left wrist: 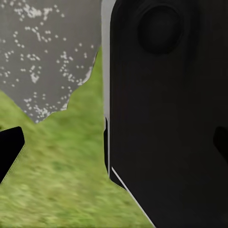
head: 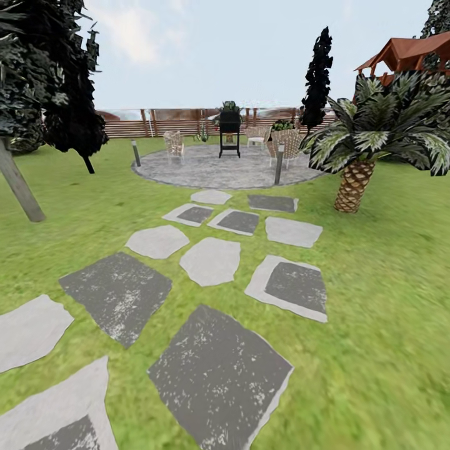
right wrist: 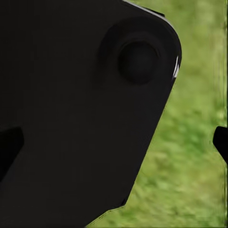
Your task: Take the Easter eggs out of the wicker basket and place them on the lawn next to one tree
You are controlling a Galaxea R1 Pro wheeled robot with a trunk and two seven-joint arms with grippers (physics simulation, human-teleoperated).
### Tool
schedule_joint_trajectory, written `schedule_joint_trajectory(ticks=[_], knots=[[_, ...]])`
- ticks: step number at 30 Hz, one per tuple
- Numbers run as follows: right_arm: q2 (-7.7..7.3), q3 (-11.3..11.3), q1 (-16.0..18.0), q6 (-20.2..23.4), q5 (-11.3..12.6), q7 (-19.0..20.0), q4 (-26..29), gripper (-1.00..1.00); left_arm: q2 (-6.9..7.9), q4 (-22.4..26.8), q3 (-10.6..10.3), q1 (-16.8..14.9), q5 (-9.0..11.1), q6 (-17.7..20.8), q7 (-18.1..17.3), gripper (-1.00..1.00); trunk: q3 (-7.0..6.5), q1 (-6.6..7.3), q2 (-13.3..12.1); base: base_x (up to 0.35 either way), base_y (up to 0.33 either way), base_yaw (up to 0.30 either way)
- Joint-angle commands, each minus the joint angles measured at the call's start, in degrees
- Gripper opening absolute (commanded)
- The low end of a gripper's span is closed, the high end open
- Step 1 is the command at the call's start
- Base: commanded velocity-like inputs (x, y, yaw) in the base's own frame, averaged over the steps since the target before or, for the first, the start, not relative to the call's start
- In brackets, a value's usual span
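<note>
- Ahead of me the lawn [head: 387,300] fills the lower frame, crossed by grey stepping stones [head: 212,259] up the middle toward a round stone patio [head: 219,169] at centre.
- A palm [head: 356,181] stands at right; a slanted grey trunk [head: 19,184] under dark foliage sits at the left edge.
- A brown slatted fence [head: 162,122] closes the far side.
- In both wrist views a dark robot body part blocks much over grass; each shows black fingertips [left wrist: 9,152] [right wrist: 221,140] at the frame edges, so I cannot tell my grippers' state.
</note>
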State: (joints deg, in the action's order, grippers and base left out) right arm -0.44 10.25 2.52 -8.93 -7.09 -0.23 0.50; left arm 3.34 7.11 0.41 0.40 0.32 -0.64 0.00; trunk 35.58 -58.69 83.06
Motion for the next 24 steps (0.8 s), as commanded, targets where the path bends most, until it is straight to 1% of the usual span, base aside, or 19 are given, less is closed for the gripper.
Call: schedule_joint_trajectory(ticks=[1, 2, 5, 12, 19, 24], knots=[[-0.27, 0.06, 0.03, -0.17, -0.57, -0.09, 0.09, 1.0, 0.0, 0.1, 0.03, 0.04, 0.03, -0.07, 0.0, 1.0, 0.04, -0.04, 0.02, 0.339, 0.0, 0.0], [-0.63, 0.08, 0.03, -0.17, -0.63, -0.13, 0.16, 1.0, 0.0, 0.1, 0.03, 0.04, 0.03, -0.05, 0.0, 1.0, 0.04, -0.04, 0.02, 0.339, 0.0, 0.0], [-1.06, 0.09, 0.03, -0.2, -0.71, -0.18, 0.23, 1.0, 0.0, 0.1, 0.03, 0.04, 0.03, -0.06, 0.0, 1.0, 0.04, -0.04, 0.02, 0.339, 0.0, 0.0], [-0.94, 0.04, 0.03, -0.21, -0.65, -0.12, 0.29, 1.0, 0.0, 0.1, 0.03, 0.04, 0.03, -0.07, 0.0, 1.0, 0.04, -0.04, 0.02, 0.339, 0.0, 0.0], [-1.18, 0.11, 0.03, -0.21, -0.56, -0.12, 0.23, 1.0, 0.0, 0.1, 0.03, 0.04, 0.03, -0.07, 0.0, 1.0, 0.04, -0.04, 0.02, 0.339, 0.0, 0.0], [-1.01, 0.04, 0.03, -0.21, -0.63, -0.12, 0.28, 1.0, 0.0, 0.1, 0.03, 0.04, 0.03, -0.07, 0.0, 1.0, 0.04, -0.04, 0.02, 0.339, 0.0, 0.0]])
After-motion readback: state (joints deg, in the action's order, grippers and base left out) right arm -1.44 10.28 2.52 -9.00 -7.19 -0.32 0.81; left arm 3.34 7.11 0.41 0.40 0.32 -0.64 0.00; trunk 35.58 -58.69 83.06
